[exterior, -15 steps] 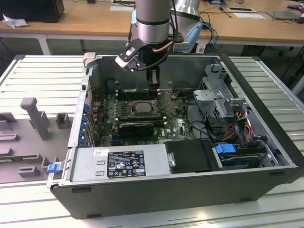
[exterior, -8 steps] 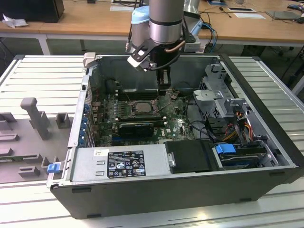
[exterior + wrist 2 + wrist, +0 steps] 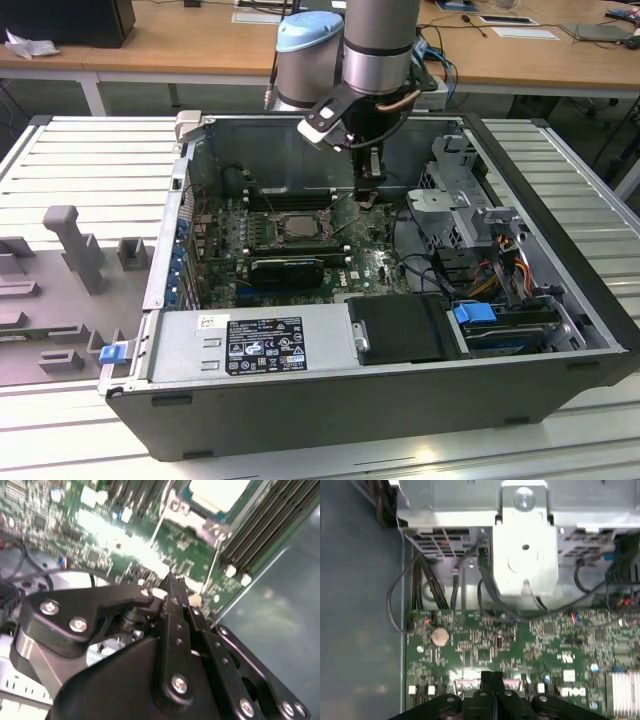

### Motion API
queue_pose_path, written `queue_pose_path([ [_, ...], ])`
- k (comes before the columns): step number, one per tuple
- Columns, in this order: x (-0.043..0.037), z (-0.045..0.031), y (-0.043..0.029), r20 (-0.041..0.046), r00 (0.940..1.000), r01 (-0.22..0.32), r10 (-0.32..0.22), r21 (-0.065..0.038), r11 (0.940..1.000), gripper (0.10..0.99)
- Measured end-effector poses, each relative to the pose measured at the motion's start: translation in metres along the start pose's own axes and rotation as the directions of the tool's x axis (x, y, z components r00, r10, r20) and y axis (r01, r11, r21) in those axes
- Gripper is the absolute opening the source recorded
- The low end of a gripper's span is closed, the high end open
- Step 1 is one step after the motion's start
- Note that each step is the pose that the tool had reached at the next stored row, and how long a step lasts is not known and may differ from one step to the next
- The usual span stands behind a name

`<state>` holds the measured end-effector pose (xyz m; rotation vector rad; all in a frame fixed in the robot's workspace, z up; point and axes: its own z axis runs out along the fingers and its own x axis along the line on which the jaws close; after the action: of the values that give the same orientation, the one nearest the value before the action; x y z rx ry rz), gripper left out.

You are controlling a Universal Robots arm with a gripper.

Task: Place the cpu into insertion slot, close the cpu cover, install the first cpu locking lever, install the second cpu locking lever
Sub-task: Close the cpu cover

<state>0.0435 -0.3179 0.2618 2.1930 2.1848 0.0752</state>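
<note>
Green motherboard (image 3: 480, 650), pale silver cpu (image 3: 220, 492)

**Gripper over a green motherboard**

A black gripper (image 3: 172, 587), fingers pressed together, takes up the foreground above a motherboard (image 3: 100, 535). Its tip is just beside a thin metal lever (image 3: 212, 562). Beyond sits the pale cpu (image 3: 220, 492), with long black memory slots (image 3: 265, 535) alongside.

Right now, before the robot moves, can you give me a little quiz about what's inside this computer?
1. True or false: the cpu lies in the insertion slot.
2. The gripper has its fingers: A spread wide, B shut together, C clamped on a blue cable.
3. What colour is the board under the round coin battery?
Key: 1 true. 2 B. 3 green.
</note>
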Motion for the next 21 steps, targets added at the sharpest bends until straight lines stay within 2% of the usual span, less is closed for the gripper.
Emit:
queue_pose_path([
  [4,0.0004,0.0041,0.0126,-0.0007,0.9999,0.012,-0.012,0.003,0.9999,0.106],
  [7,0.0005,0.0132,0.0136,-0.0021,0.9996,0.03,-0.03,0.005,0.9995,0.106],
  [8,0.0005,0.0137,0.0135,-0.0041,0.9994,0.034,-0.034,0.017,0.9993,0.106],
  [9,0.0005,0.0137,0.0135,-0.0078,0.9993,0.036,-0.036,0.039,0.9986,0.106],
  [17,0.0005,0.0132,0.0057,-0.008,0.9993,0.037,-0.037,0.04,0.9985,0.106],
  [21,0.0004,0.0127,-0.0018,-0.008,0.9993,0.037,-0.037,0.04,0.9985,0.106],
])
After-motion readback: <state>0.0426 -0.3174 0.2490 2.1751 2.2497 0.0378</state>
